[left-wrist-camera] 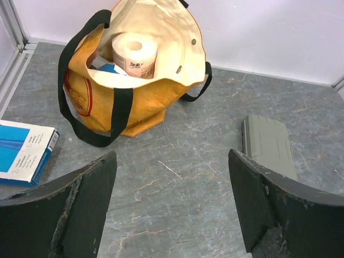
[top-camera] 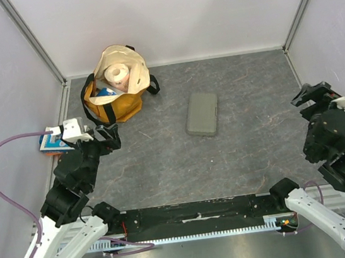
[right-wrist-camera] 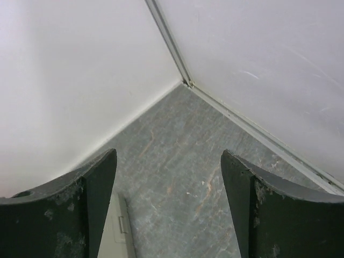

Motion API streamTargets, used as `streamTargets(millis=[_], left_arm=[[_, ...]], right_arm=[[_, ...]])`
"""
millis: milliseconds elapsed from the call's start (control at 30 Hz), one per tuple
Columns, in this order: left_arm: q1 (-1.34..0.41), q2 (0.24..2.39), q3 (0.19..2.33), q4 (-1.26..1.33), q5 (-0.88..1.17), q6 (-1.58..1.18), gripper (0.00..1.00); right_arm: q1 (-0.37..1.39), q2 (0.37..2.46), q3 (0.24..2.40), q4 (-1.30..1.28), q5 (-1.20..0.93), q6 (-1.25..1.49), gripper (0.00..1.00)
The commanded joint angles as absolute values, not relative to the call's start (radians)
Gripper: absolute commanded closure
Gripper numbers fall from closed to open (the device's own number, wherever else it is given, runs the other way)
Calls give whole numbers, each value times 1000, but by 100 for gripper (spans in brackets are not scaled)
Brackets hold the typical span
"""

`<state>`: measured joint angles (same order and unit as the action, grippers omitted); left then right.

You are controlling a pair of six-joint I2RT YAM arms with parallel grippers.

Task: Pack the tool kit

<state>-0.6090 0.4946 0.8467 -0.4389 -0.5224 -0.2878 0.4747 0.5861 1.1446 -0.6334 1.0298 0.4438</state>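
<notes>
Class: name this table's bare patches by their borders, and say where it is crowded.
Free: between the grey case and the right wall; the near strip between case and arm bases. Crowded: far-left corner, with bag, blue-and-white box, left gripper.

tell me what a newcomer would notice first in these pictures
The tan-and-yellow bag stands out first, open at the far left with a paper roll poking out of its top. Next comes the flat grey case, shut and lying alone near the middle, with no tools in sight. Both the left claw and the right claw hang open and empty, apart from it.
</notes>
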Motion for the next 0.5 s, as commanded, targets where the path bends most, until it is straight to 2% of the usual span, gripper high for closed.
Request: streamTargets(millis=[0, 467], left_arm=[[-614, 491, 888, -402, -554, -242, 10], [-611, 518, 977, -411, -563, -302, 8]], right_arm=[[474, 561, 1242, -623, 1095, 452, 15], [474, 568, 1255, -597, 1085, 451, 15]])
